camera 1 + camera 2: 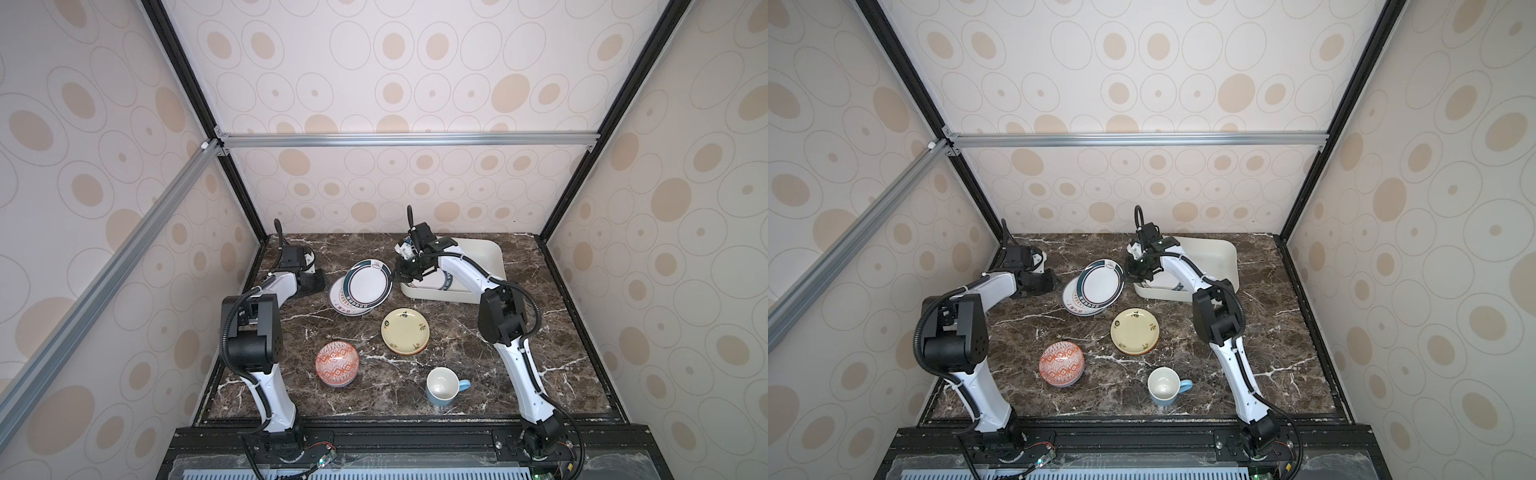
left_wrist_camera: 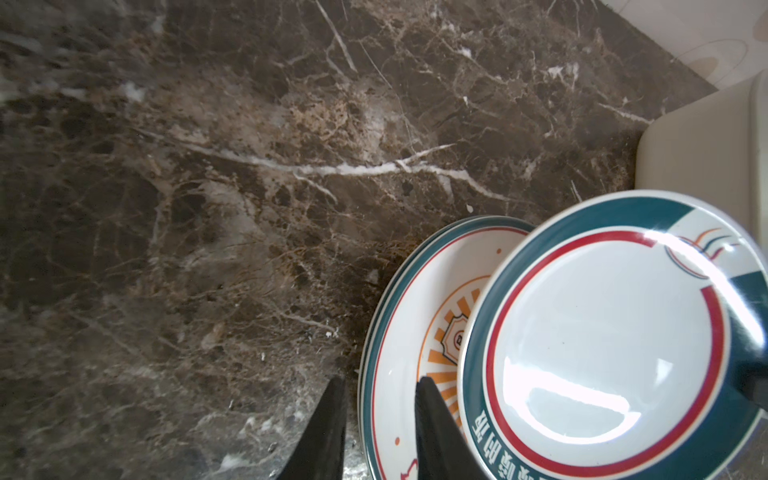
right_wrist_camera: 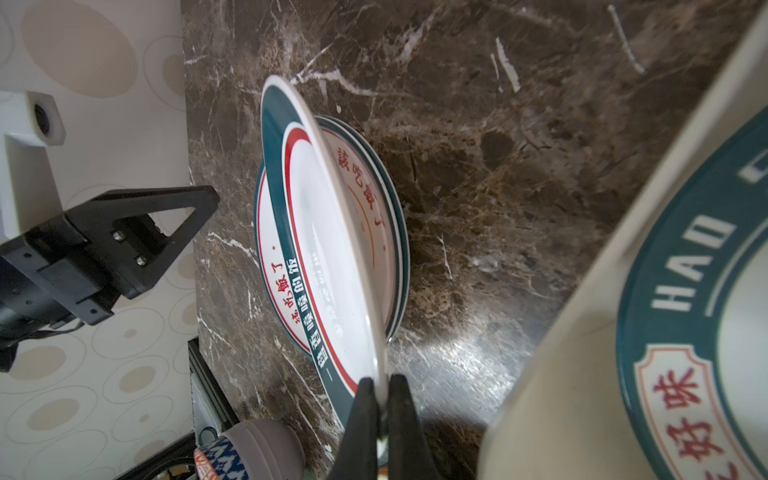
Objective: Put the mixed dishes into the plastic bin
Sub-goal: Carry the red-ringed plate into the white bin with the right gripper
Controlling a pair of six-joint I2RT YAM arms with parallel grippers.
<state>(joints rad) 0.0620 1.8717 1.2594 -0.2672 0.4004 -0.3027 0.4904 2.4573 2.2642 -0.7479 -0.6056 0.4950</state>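
My right gripper (image 3: 381, 380) is shut on the rim of a white plate with a dark-green lettered rim (image 1: 369, 282). It holds the plate tilted over two similar plates (image 1: 345, 305) stacked on the marble. My left gripper (image 2: 380, 415) stands open at the stack's left edge, and the right wrist view shows a small gap between them. The off-white plastic bin (image 1: 486, 253) sits at the back right, with another green-rimmed plate (image 1: 451, 280) inside. On the table lie the cream-yellow plate (image 1: 405, 330), the red-orange bowl (image 1: 336, 363) and the light-blue mug (image 1: 442, 386).
The bin's near corner (image 3: 582, 332) is close beside my right gripper. Patterned walls and black frame posts close off the table at the back and both sides. Bare marble (image 2: 249, 187) stretches behind the plate stack.
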